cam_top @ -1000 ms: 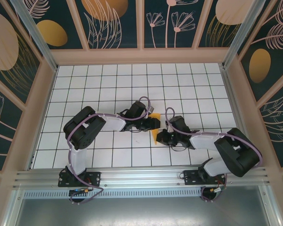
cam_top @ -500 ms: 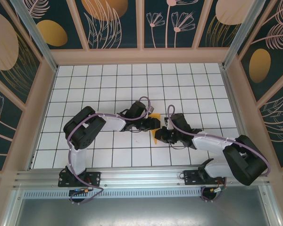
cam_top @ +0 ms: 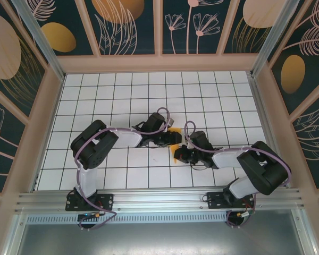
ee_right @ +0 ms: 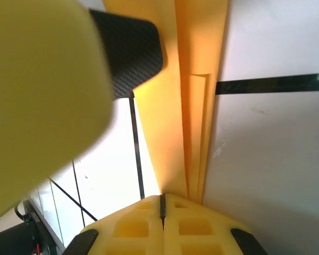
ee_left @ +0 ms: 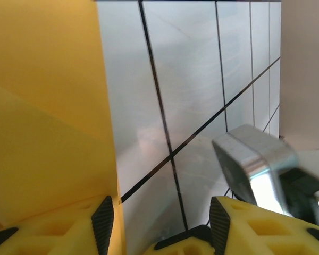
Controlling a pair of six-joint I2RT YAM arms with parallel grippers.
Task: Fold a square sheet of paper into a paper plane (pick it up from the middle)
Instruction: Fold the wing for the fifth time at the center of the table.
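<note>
The orange-yellow paper, folded into a narrow layered strip, lies near the middle of the table between my two grippers. In the right wrist view the folded paper runs down to my right gripper, whose jaws are shut on its near end. My left gripper stands open, with bare table between its pads. The paper lies beside its left finger. From above, the left gripper is at the paper's far end and the right gripper at its near end.
The white grid table is ringed by a raised wooden wall. The two arms nearly meet: a left-gripper finger looms in the right wrist view. A grey part of the right arm sits close to the left gripper.
The left gripper's jaws have widened a little. The right arm's elbow swung out to the right and back, while its gripper stayed at the paper.
</note>
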